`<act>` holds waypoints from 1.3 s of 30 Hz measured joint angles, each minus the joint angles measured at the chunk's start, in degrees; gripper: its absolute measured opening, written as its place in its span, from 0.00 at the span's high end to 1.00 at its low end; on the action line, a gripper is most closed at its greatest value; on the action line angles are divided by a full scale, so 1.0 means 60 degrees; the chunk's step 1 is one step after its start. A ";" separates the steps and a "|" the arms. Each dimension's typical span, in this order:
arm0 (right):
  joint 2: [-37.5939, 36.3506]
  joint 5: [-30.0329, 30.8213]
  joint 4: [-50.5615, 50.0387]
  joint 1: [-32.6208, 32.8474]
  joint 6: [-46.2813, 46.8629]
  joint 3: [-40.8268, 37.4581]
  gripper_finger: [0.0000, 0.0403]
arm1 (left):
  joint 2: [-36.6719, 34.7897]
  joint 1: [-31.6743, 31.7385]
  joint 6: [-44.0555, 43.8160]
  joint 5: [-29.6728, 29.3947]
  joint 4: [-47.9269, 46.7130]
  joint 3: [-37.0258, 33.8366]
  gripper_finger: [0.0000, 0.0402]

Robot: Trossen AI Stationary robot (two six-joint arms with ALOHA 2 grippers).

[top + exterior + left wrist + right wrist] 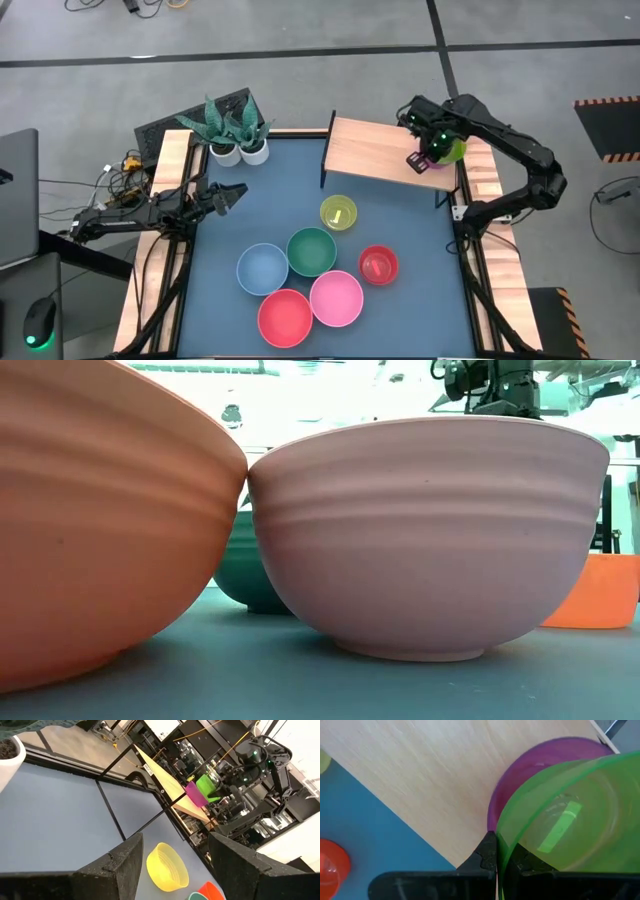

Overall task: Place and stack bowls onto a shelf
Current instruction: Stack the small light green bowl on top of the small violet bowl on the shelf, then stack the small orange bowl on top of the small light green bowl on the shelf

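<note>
My right gripper (424, 157) hangs over the right end of the light wood shelf (372, 150), shut on a small green bowl (570, 815). Right under that bowl a small purple bowl (530, 765) sits on the shelf. On the blue table stand a yellow bowl (338, 213), a dark green one (311, 250), a blue one (262, 268), a large red one (285, 317), a pink one (336, 297) and a small red one (378, 264). My left gripper (236, 195) waits open at the table's left edge, holding nothing. My right gripper pinches the green bowl's rim (501, 851), one finger inside the bowl and one outside. The fingers come from above, pointing down. The bowl hangs tilted over the purple bowl, its opening up; whether the two bowls touch I cannot tell.
Two white plant pots (240, 150) stand at the table's far left corner. The shelf's left half (350, 140) is bare wood. Wooden rails (165, 200) run along both table sides. In the low view the pink bowl (430, 540) and the large red bowl (100, 530) fill the front.
</note>
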 joint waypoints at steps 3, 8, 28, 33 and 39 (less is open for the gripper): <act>0.0000 0.0029 0.0120 -0.0001 -0.0092 0.0003 0.94 | 0.0001 0.0000 0.0000 -0.0007 -0.0001 0.0000 0.48; 0.0000 0.0200 0.0315 -0.0001 -0.0122 0.0003 0.92 | 0.0000 -0.0003 0.0000 -0.0008 0.0000 0.0000 0.48; -0.0517 -0.1204 0.0581 0.0665 -0.0234 0.1616 0.57 | 0.0000 -0.0003 0.0008 -0.0018 0.0000 0.0000 0.48; -0.1130 -0.2545 0.1464 0.2815 -0.0202 0.1624 0.57 | 0.0000 -0.0002 0.0011 0.0011 -0.0002 0.0000 0.48; -0.1257 -0.2554 0.1846 0.6079 -0.0068 0.0787 0.57 | 0.0002 0.0000 0.0074 0.0011 -0.0002 0.0000 0.48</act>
